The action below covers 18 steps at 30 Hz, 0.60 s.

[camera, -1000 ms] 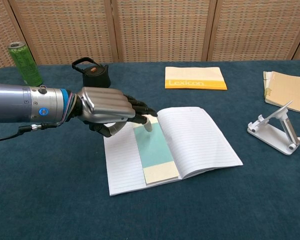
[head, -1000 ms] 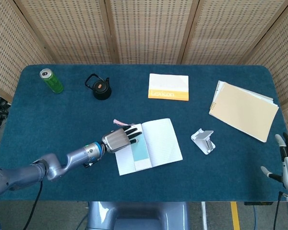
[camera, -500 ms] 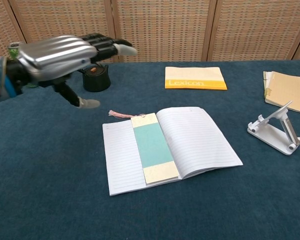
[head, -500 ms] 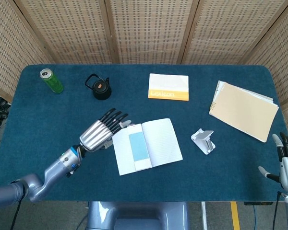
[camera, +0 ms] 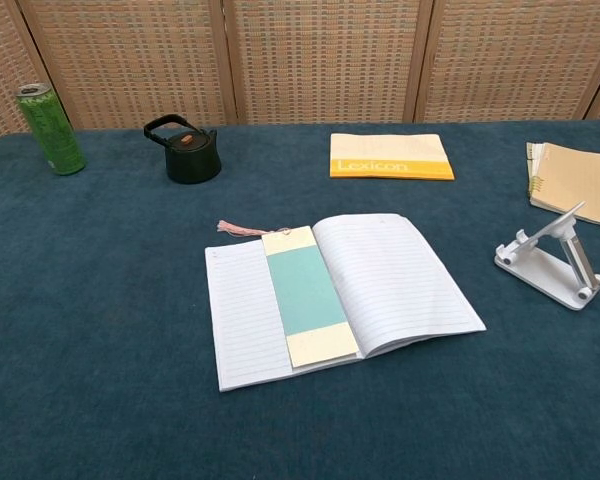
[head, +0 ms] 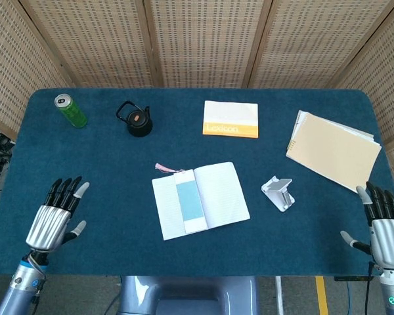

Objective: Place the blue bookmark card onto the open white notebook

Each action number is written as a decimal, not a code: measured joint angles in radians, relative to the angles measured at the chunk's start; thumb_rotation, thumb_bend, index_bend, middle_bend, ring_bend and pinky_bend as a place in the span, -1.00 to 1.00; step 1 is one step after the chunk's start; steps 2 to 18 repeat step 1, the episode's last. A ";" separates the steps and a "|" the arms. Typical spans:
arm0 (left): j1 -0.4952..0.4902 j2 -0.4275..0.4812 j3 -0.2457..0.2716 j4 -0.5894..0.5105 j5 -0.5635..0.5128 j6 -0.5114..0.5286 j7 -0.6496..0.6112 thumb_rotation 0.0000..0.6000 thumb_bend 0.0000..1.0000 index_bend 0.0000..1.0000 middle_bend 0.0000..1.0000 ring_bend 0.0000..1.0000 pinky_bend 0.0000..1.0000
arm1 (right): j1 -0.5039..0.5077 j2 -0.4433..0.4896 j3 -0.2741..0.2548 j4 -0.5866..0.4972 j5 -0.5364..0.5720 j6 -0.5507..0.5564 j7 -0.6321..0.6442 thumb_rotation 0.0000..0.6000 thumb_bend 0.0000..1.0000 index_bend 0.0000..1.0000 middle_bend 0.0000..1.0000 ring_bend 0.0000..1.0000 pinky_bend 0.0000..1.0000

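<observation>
The blue bookmark card (head: 188, 207) (camera: 304, 293), cream-edged with a pink tassel, lies flat on the left page of the open white notebook (head: 220, 193) (camera: 400, 275) beside the spine. My left hand (head: 52, 218) hovers at the near left edge of the table, fingers spread and holding nothing, well away from the notebook. Low at the near right corner, my right hand (head: 381, 223) is likewise spread and empty. Only a fingertip of my left hand shows in the chest view.
A green can (head: 70, 110) (camera: 50, 128) and a black kettle (head: 137, 120) (camera: 189, 152) stand at the back left. A yellow Lexicon book (head: 230, 119) (camera: 391, 156) lies at the back centre, a tan notepad (head: 333, 151) at the right, and a white phone stand (head: 278, 193) (camera: 547, 258) beside the notebook.
My left hand let go of the bookmark on the notebook, lifted, and drew back to the near left edge. My right hand rose slightly.
</observation>
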<state>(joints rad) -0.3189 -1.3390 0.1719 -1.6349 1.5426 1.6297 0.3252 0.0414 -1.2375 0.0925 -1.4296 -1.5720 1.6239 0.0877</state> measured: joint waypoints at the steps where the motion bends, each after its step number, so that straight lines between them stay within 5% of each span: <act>1: 0.009 0.005 0.002 0.001 0.003 0.003 -0.004 1.00 -0.48 -1.00 -1.00 -1.00 -1.00 | -0.001 0.002 -0.002 -0.004 -0.003 0.002 -0.003 1.00 -0.75 -0.91 -1.00 -1.00 -1.00; 18: 0.009 0.005 0.002 0.001 0.003 0.003 -0.004 1.00 -0.48 -1.00 -1.00 -1.00 -1.00 | -0.001 0.002 -0.002 -0.004 -0.003 0.002 -0.003 1.00 -0.75 -0.91 -1.00 -1.00 -1.00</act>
